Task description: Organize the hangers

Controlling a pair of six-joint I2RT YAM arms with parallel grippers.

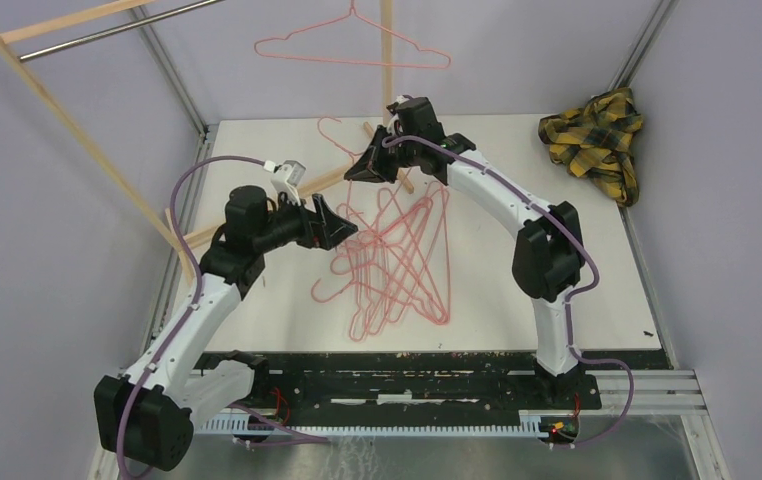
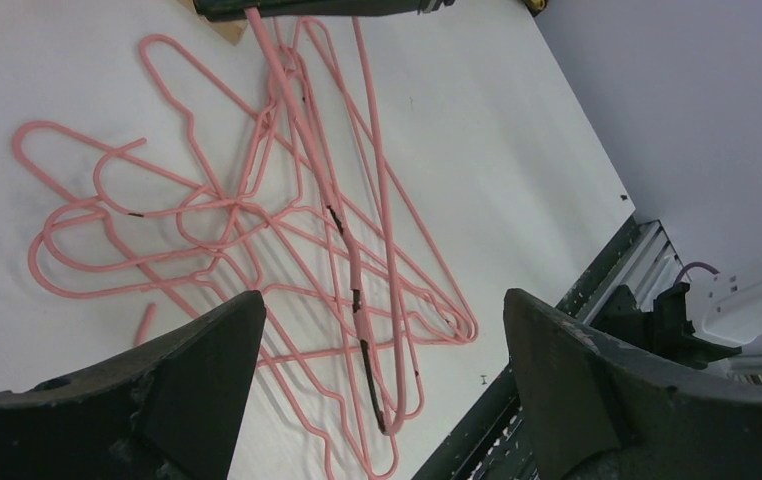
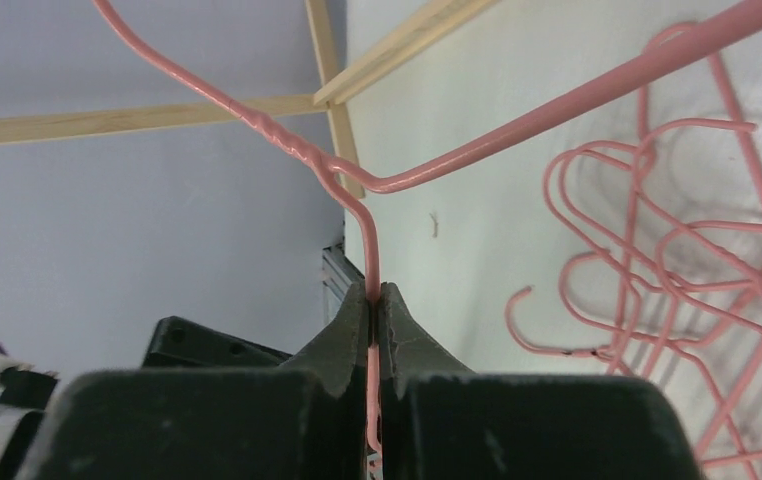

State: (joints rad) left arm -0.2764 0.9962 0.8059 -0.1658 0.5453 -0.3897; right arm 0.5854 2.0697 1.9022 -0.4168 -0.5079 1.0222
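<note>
Right pincer [image 3: 375, 297] is clamped tight on one hanger [image 3: 557, 108], right by its twisted neck, holding that end up off the counter [image 3: 457, 230]. Left pincer [image 2: 382, 315] is wide open, hovering well above the hanger pile [image 2: 240, 206].

Smooth glossy wire hangers [image 1: 397, 252], bare wooden rack [image 1: 77, 137], table [image 1: 607, 262] seemingly matt

Tangle of pink hangers [image 2: 335, 215] on white table [image 2: 517, 150] — left hand [image 2: 382, 300] above, spread wide.
</note>
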